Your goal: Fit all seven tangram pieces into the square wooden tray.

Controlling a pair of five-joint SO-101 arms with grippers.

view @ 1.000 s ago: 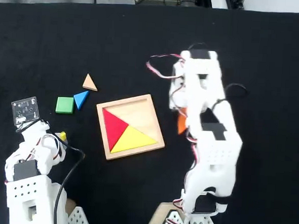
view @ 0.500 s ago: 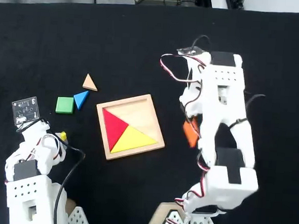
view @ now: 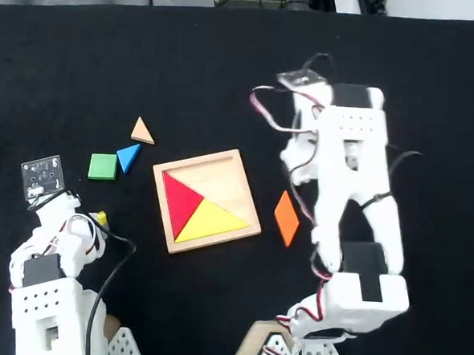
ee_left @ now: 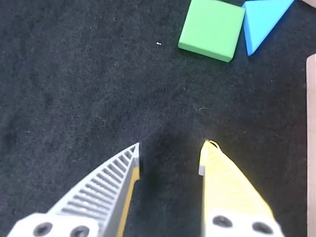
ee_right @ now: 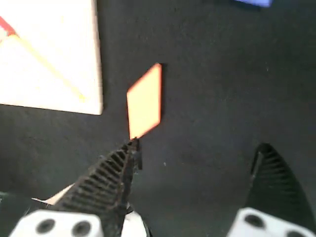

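Orange piece: a thin, flat parallelogram, lying on the cloth just beside the tray, on the side facing the right arm and apart from its rim.
Key relation: in the right wrist view the piece is sitting just past the tip of one dark ribbed finger, not between the two fingers. My guess is the claw needs to shift sideways before it can close around the piece.
Long axis: seen from above, it is running roughly along the tray's nearest edge, so a grip across the narrow width looks likeliest to work.
Nearer arm: the right one is hanging right beside the piece, while the left is sitting well apart, beyond the tray.
State of right claw: spread wide, holding nothing.
State of left claw: slightly parted and empty, pointing toward the green square.
In the tray: the red triangle and yellow triangle are lying flush, touching along one edge, with pale bare wood showing over the rest of the floor.
Loose pieces: the green square and blue triangle are sitting side by side, with the tan triangle near them.
Textures: the pieces are looking smooth and matte with crisp edges, the tray is light wood with a raised rim, and the cloth is black and slightly fuzzy.
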